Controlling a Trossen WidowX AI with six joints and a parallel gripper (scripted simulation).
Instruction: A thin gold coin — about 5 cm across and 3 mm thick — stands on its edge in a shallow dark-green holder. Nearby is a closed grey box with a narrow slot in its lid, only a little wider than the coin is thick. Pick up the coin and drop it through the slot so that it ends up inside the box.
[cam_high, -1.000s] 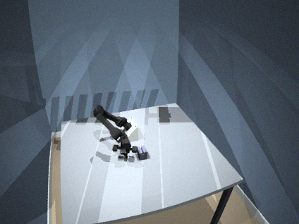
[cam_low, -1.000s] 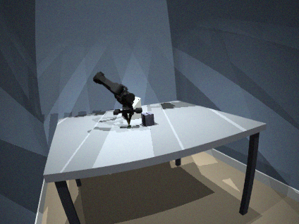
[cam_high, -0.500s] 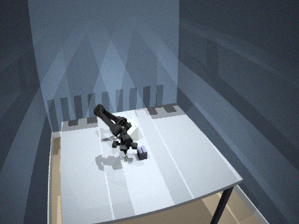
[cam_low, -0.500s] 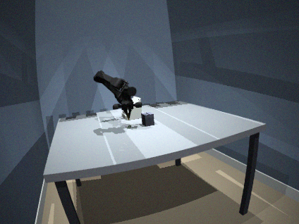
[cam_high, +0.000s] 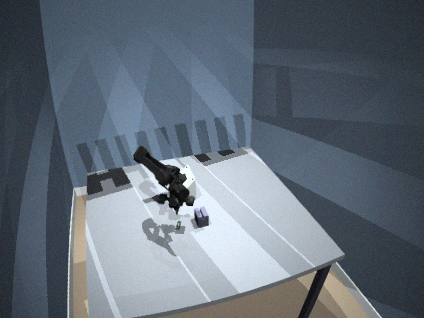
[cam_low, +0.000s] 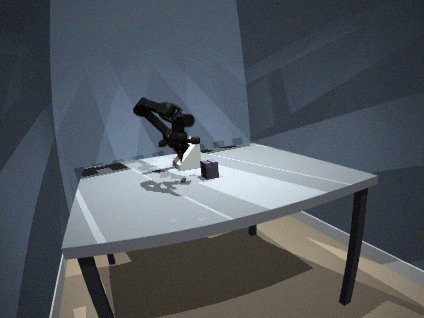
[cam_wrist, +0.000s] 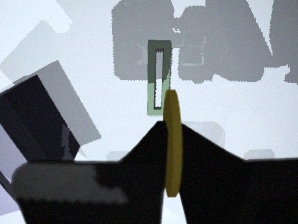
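My gripper (cam_wrist: 167, 128) (cam_high: 176, 207) is shut on the gold coin (cam_wrist: 173, 165) (cam_high: 177, 212), which stands on edge between the fingertips in the wrist view. The dark-green holder (cam_wrist: 151, 97) (cam_high: 178, 225) (cam_low: 183, 180) stands on the table below the fingers, its slot empty. The coin is above and clear of it. The closed grey box (cam_high: 202, 218) (cam_low: 210, 170) (cam_wrist: 37, 120) stands right of the holder in the top and exterior views and at the left edge in the wrist view. Its slot shows as a dark line on the lid in the top view; its width is too small to judge.
The arm's white base (cam_low: 190, 159) stands behind the gripper and the box. The table (cam_high: 250, 265) (cam_low: 280, 197) carries shadows of the arm. Its front edge is well ahead of the holder and the box.
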